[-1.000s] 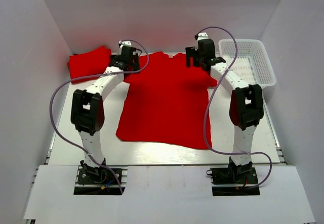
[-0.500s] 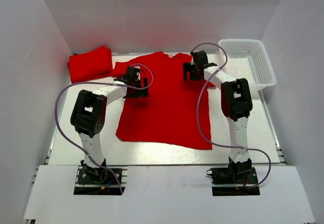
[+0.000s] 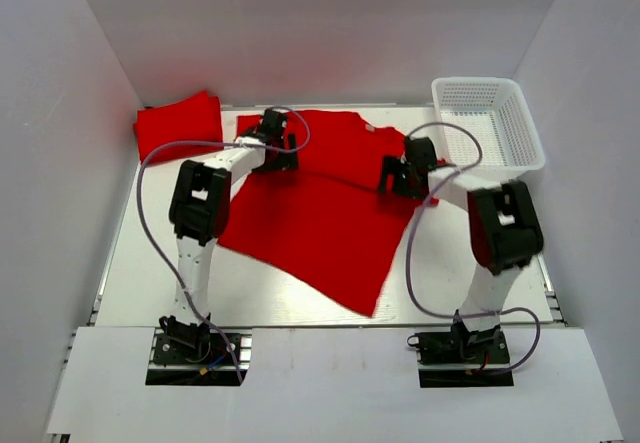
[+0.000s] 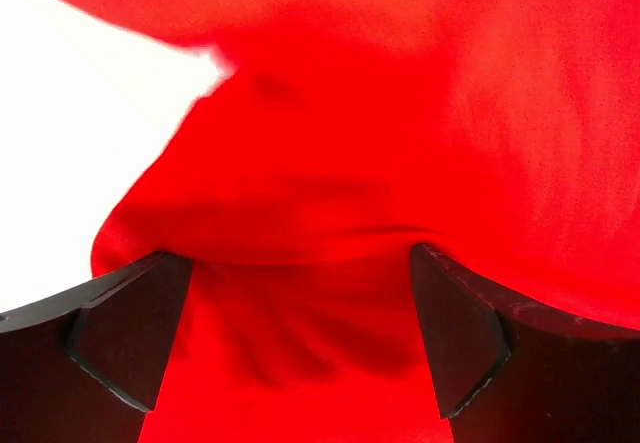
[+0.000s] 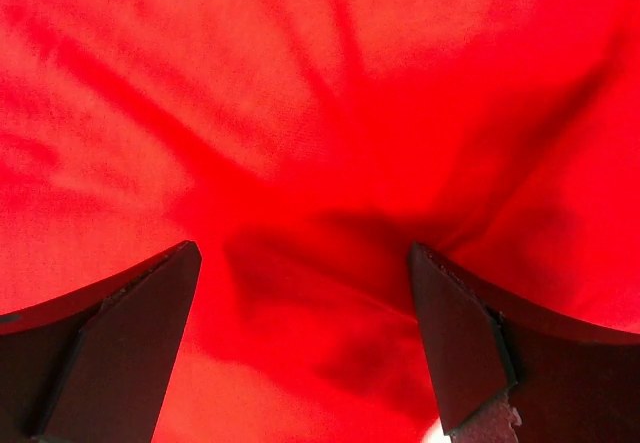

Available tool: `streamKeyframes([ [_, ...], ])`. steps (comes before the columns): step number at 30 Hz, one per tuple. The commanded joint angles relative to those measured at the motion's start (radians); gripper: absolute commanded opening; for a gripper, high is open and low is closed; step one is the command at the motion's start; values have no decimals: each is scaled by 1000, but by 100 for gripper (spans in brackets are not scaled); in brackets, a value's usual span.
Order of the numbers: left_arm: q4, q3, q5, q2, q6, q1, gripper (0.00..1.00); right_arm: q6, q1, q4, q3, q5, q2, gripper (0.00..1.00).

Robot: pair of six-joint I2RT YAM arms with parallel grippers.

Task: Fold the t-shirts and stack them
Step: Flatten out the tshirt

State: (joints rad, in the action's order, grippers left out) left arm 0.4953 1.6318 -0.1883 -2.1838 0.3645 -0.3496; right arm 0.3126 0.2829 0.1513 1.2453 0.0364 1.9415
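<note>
One red t-shirt [image 3: 320, 225] lies spread and skewed on the table, its lower corner pointing toward the near right. A second red t-shirt [image 3: 178, 126] sits folded at the far left. My left gripper [image 3: 277, 153] is down on the spread shirt's upper left part. In the left wrist view its jaws stand wide apart with wrinkled red cloth [image 4: 400, 113] between them, left gripper [image 4: 300, 343]. My right gripper [image 3: 398, 178] rests on the shirt's right edge. It is also open over creased red cloth [image 5: 320, 113], right gripper [image 5: 300, 333].
A white mesh basket [image 3: 524, 159] stands at the far right, close to the right arm. White walls enclose the table on three sides. The purple cables of both arms loop over the shirt's edges.
Both grippers came down from the shirt's far edge onto the cloth and moved nearer. The shirt has skewed, and its lower right corner now points toward the near edge.
</note>
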Motion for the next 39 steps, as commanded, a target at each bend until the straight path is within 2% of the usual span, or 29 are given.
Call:
streamKeyframes([
  [1,77,153,-1,-126,-27,15,100,146,19,103,-316,-90,-154,90],
  [2,77,263,50,-190,-38,15,100,163,24,135,-360,-120,-195,90],
  [3,90,319,79,-221,-59,15,100,161,47,140,-445,-153,-325,90],
  [5,91,438,165,-266,-85,15,100,148,74,142,-559,-220,-424,90],
  [6,91,462,190,-278,-108,6,100,135,100,151,-617,-336,-567,90],
  [7,68,462,251,-278,-127,-3,100,131,120,172,-635,-370,-611,90],
  [8,52,445,282,-278,-143,-3,100,87,133,194,-656,-418,-715,90],
  [10,-22,381,367,-202,-168,-12,100,42,165,244,-647,-451,-765,90],
  [11,-49,293,395,-170,-168,-12,100,30,171,249,-627,-454,-804,90],
  [14,-110,116,376,-12,-180,-12,100,-4,170,231,-580,-434,-797,90],
  [15,-121,76,330,30,-180,-12,100,-27,170,217,-560,-335,-790,90],
  [16,-121,-31,282,155,-167,-12,100,-47,170,203,-461,-165,-711,90],
  [17,-121,-65,259,156,-153,-12,100,-47,167,200,-460,-164,-710,90],
  [19,-141,-136,213,238,-131,-12,100,-47,167,197,-317,-65,-615,90],
  [20,-141,-195,170,316,-131,-12,100,-41,162,200,-275,60,-537,90],
  [23,-141,-304,116,412,-67,-2,100,-26,151,202,-19,138,-345,90],
  [25,-141,-360,104,481,-42,11,100,-59,150,174,57,128,-235,90],
  [26,-141,-389,48,496,-30,11,100,-66,147,174,186,119,-155,90],
  [28,-69,-389,-28,509,2,11,100,-102,144,212,274,102,-43,90],
  [29,-57,-400,-37,509,13,11,100,-102,142,221,398,105,59,90],
  [35,-57,-466,-28,509,53,20,100,-124,116,280,687,48,314,90],
  [39,-57,-477,-25,469,74,20,100,-139,105,330,820,36,408,90],
])
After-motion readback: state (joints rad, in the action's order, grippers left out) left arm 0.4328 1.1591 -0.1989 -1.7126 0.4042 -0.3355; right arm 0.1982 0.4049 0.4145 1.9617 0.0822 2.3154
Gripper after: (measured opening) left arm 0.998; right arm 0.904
